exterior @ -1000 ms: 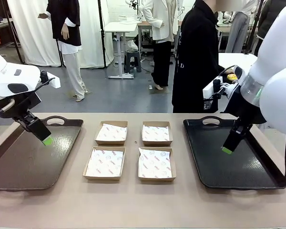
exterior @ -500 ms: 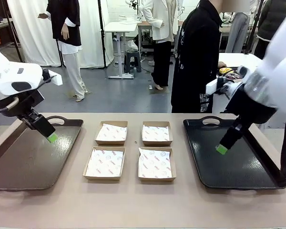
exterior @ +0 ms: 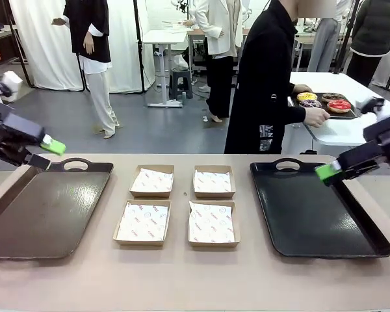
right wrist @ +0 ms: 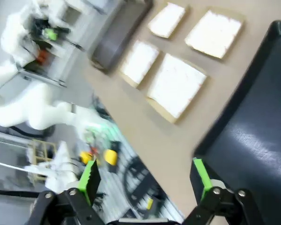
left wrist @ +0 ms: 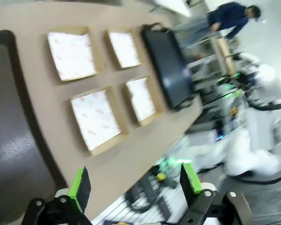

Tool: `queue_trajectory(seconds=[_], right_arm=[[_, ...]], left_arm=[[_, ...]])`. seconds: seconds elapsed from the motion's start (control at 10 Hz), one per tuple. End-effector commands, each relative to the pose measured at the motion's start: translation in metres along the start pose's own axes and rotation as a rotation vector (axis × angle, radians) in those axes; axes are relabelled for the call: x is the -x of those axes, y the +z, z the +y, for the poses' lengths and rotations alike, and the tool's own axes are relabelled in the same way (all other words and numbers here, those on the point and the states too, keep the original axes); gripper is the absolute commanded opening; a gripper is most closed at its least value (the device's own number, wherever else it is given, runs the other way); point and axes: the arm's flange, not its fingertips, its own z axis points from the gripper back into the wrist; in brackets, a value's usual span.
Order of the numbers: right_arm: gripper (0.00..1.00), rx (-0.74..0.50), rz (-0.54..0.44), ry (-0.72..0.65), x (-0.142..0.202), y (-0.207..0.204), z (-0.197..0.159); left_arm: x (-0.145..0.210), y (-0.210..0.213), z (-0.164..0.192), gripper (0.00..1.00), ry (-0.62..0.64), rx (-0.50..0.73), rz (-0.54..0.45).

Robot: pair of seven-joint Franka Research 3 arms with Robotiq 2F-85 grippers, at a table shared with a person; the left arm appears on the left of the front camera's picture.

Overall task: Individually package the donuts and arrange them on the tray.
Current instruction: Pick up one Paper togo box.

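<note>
Several glazed donuts [exterior: 324, 101] lie on a small dark tray on a white side table behind the far right; the red one [exterior: 339, 105] and the yellow one [exterior: 307, 97] stand out. A person in black has a hand [exterior: 316, 117] at that tray. My left gripper [exterior: 47, 153] hangs open above the far left corner of the brown tray [exterior: 45, 214]. In its wrist view the left gripper [left wrist: 135, 183] holds nothing. My right gripper [exterior: 331, 172] is open over the right rim of the black tray [exterior: 318, 214]. The right gripper [right wrist: 145, 177] is likewise empty.
Four paper-lined cardboard boxes [exterior: 179, 203] sit in a two-by-two block between the trays, also seen as boxes [left wrist: 94, 118] and boxes [right wrist: 177, 84] from the wrists. The black tray [left wrist: 166, 65] lies to the right of them. Other people stand farther back.
Both arms have swung up and outward, off the insides of their trays to the table's left and right edges. The person has turned and reached to the donuts behind.
</note>
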Motion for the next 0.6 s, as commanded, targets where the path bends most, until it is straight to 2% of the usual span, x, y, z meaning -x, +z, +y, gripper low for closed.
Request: queue_trajectory(seconds=[0.0,0.2,0.4,0.5], right_arm=[[1.00,-0.233,-0.135,-0.198,0.024,0.005,-0.030],[1.00,-0.282,-0.210,-0.272,0.043,0.033,-0.069],[1.00,-0.278,-0.194,-0.316,0.057,0.051,-0.083],[1.00,-0.234,-0.206,-0.322,0.064,0.063,-0.086]], left_arm=[[0.037,0.010,0.027,1.00,0.192,0.220,-0.180],[0.055,0.039,0.051,1.00,0.275,0.263,-0.227],[0.072,0.065,0.071,1.00,0.326,0.290,-0.245],[0.084,0.079,0.080,1.00,0.340,0.300,-0.266]])
